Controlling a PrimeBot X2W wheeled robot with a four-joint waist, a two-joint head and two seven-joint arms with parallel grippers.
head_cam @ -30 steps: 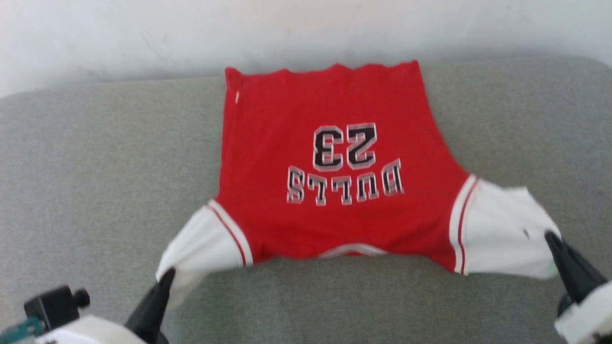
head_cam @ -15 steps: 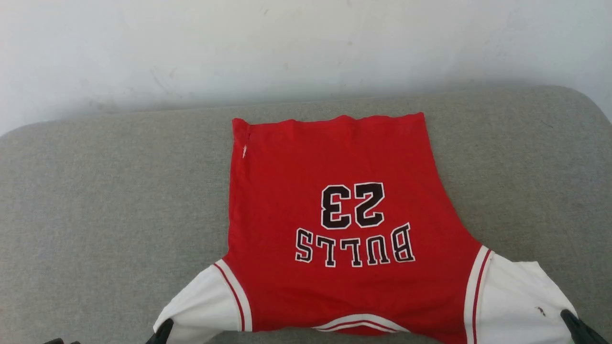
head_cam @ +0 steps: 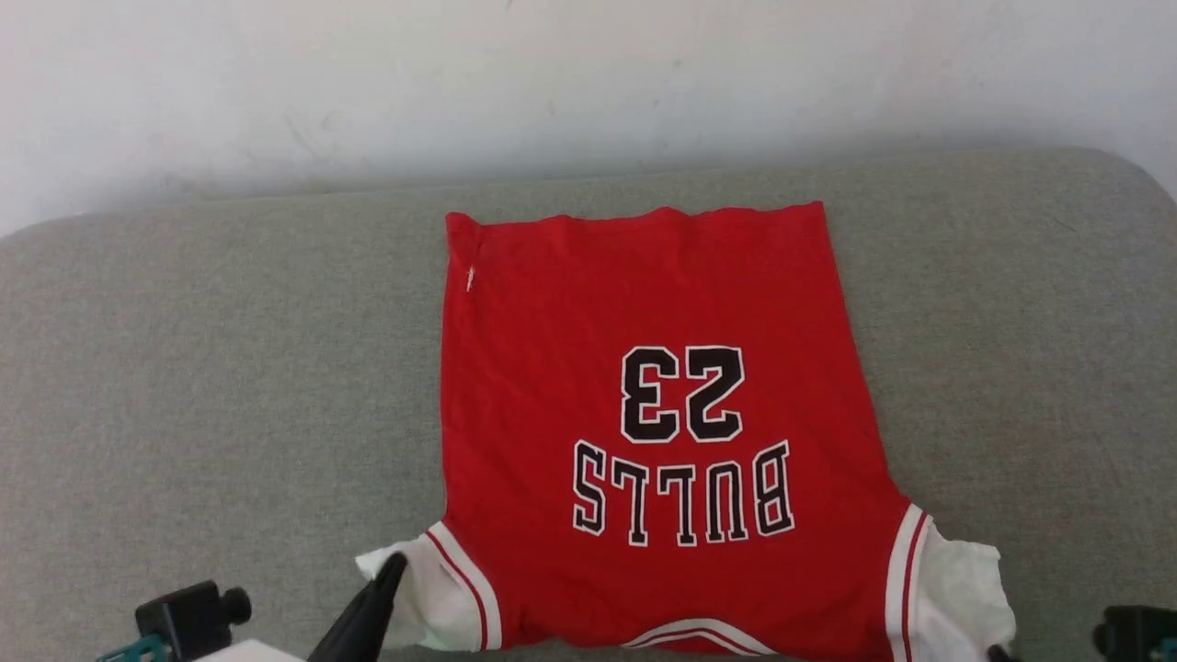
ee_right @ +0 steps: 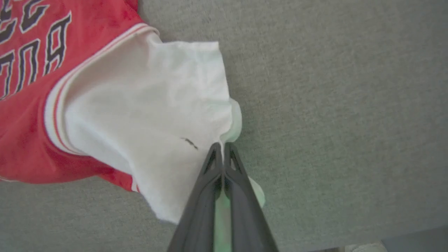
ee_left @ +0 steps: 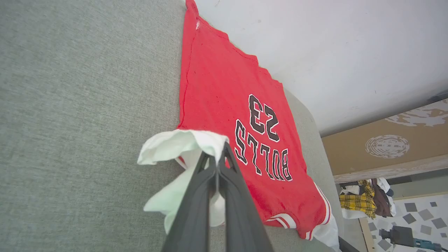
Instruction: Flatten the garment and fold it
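Note:
The garment (head_cam: 644, 303), a red T-shirt with white sleeves and upside-down "BULLS 23" lettering, lies spread on a grey cushioned surface (head_cam: 184, 368), hem toward the wall. My left gripper (head_cam: 394, 563) is shut on the bunched white sleeve (head_cam: 432, 598) at the lower left; in the left wrist view the left gripper (ee_left: 219, 151) pinches that sleeve (ee_left: 175, 143), lifted a little. My right gripper (ee_right: 221, 147) is shut on the outer edge of the other white sleeve (ee_right: 147, 105), which lies crumpled at the garment's lower right (head_cam: 956, 598).
A white wall (head_cam: 552, 83) runs right behind the cushion's far edge. In the left wrist view a cardboard box (ee_left: 385, 147) and a pile of clothes (ee_left: 364, 201) sit on the floor beyond the cushion's end.
The head camera has tilted. Both grippers have drawn the sleeves inward toward the red body, so the sleeves now bunch up instead of stretching outward.

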